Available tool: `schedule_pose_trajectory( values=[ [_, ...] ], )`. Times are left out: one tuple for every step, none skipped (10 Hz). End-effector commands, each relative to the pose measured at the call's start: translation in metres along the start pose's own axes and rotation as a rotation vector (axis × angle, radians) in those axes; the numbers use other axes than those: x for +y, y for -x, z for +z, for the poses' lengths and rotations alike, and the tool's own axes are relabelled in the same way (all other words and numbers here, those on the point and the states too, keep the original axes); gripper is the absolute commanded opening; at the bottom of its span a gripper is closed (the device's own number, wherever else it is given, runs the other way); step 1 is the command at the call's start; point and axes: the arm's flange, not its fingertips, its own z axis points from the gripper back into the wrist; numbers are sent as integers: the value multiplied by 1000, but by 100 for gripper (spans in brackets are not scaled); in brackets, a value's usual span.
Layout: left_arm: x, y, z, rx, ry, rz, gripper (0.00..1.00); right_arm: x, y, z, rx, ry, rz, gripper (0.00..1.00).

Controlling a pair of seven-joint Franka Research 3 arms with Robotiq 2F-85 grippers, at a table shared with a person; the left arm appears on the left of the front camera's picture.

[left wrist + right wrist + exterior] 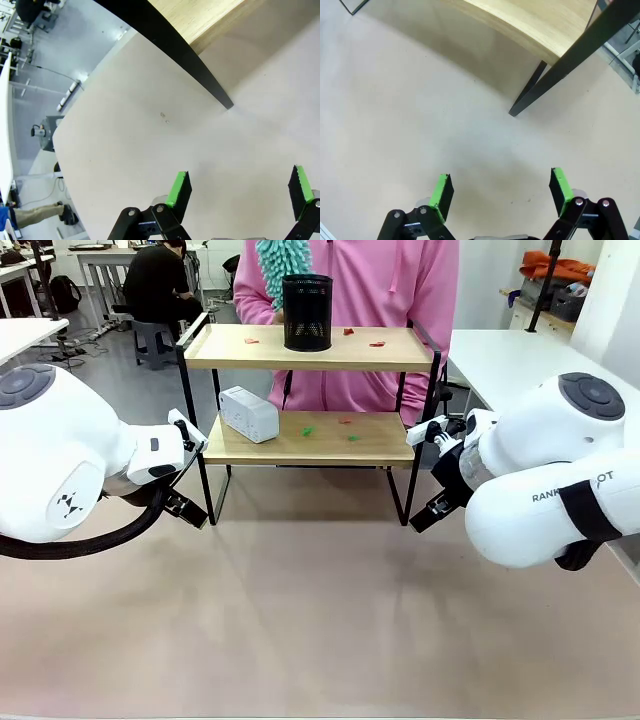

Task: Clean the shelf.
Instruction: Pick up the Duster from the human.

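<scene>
Shelf (pixel 222 346) carries mesh cup (pixel 307 312), white box (pixel 248 413) — left claw (pixel 240 186), right claw (pixel 501 190) agape, empty.

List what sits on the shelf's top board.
On the shelf, a black mesh cup stands mid-board, small red scraps beside it. A teal duster shows above its rim; whatever lies under the cup is covered.

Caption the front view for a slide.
Left hand and right hand, both open, flank the shelf littered with red and green scraps.

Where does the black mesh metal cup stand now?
In the front view, the black mesh metal cup stands at the middle of the top wooden board of the two-tier black-framed shelf, between small red scraps.
</scene>
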Motion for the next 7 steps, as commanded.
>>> schedule_pose_trajectory(
  values=[
    [0,0,0,0,0,-1,100,0,0,0,0,0,-1,100],
    [0,0,0,0,0,-1,100,0,0,0,0,0,-1,100],
    [0,0,0,0,0,0,100,0,0,0,0,0,0,100],
    [2,0,26,23,138,-87,100,1,-2,17,56,-37,69,100],
    [13,9,64,66,282,-171,100,-6,6,47,191,-80,144,100],
    [32,23,108,5,437,-213,100,-23,18,89,127,-170,138,100],
    [62,47,149,-97,529,-184,100,-56,38,132,55,-225,5,100]
  ],
)
